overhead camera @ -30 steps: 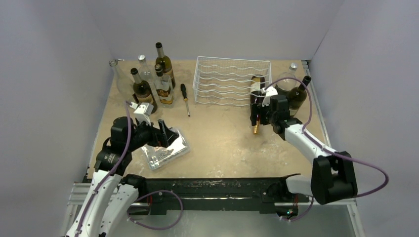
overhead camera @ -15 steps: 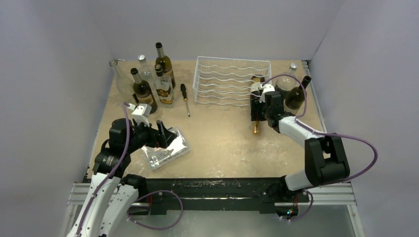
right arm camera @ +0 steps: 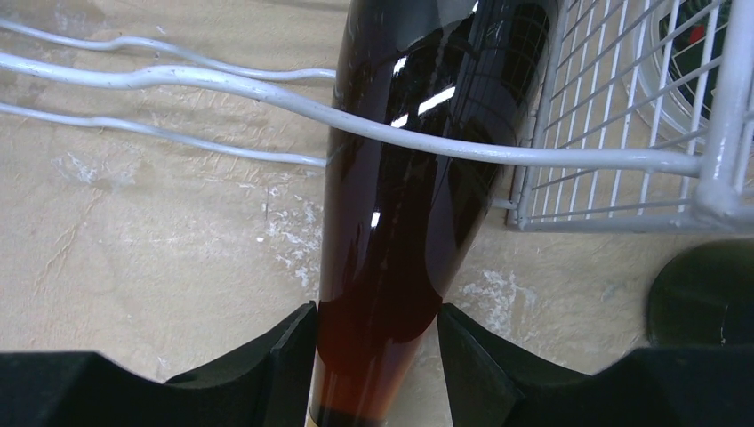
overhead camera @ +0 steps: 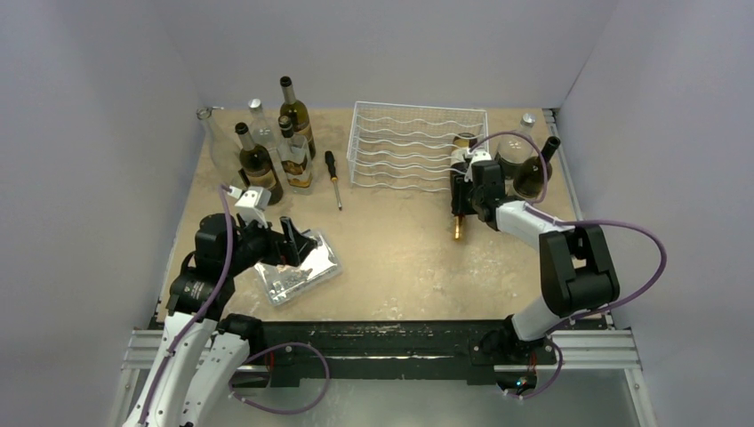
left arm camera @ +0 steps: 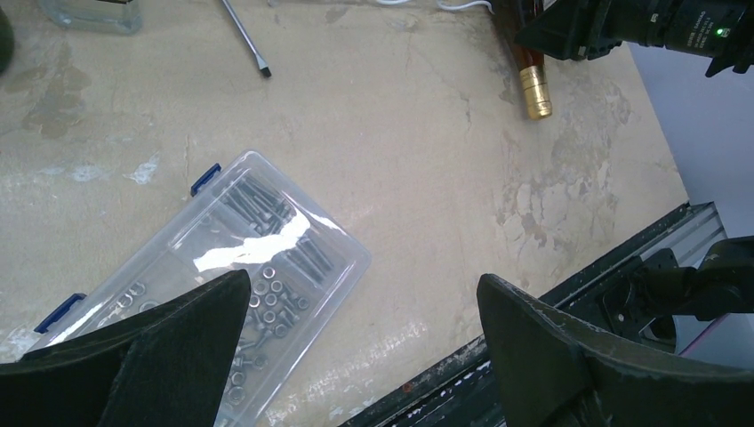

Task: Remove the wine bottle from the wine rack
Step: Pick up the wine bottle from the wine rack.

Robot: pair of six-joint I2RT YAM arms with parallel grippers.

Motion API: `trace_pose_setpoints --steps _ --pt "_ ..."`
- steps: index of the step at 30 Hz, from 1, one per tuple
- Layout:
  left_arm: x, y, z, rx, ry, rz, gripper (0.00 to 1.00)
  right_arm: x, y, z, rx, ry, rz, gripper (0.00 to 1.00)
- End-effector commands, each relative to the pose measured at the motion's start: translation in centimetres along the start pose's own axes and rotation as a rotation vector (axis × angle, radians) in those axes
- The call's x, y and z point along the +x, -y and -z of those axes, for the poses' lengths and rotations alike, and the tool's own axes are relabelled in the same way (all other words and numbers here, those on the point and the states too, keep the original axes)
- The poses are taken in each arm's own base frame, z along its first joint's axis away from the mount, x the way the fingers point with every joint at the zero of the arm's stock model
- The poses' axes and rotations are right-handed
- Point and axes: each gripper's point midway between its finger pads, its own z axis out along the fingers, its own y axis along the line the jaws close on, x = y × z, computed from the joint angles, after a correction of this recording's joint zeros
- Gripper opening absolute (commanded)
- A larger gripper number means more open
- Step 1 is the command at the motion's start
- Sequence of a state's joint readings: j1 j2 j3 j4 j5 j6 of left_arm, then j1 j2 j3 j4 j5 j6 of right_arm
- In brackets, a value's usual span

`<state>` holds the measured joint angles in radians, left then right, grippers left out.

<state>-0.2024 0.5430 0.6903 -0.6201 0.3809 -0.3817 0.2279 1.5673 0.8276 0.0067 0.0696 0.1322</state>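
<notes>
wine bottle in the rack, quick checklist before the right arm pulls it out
1. Grasp: right fingers flank the wine bottle where it narrows, touching glass on both sides: ok.
2. Grip firm enough to pull: cannot tell.
3. Bottle free of the wine rack: not ok, a wire crosses over its body.
4. Exit path: table ahead of the gold cap is bare: ok.
5. Clearance from the dark bottle standing right of the rack: cannot tell.
6. Other arm: left fingers open, away over the parts box: ok.
</notes>
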Motion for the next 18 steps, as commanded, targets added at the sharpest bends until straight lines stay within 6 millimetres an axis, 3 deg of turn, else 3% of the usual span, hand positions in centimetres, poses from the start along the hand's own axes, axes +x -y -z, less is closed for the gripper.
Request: trace_pose_setpoints --steps 1,12,18 --pt "-1.9 0.8 0.7 0.017 0.059 -0.033 1.00 -2.1 -0.9 -0.3 -0.018 0.040 -0.026 0.54" --pt "-2.0 0.8 0.7 0.021 0.062 -0.030 1.00 0.4 -1.6 -1.2 -0.053 -0.061 -0.040 0.63" --pt "-2.0 0.8 0.7 0.022 0.062 -0.029 1.00 0.9 -1.6 -1.5 -0.053 -0.089 -0.041 0.63"
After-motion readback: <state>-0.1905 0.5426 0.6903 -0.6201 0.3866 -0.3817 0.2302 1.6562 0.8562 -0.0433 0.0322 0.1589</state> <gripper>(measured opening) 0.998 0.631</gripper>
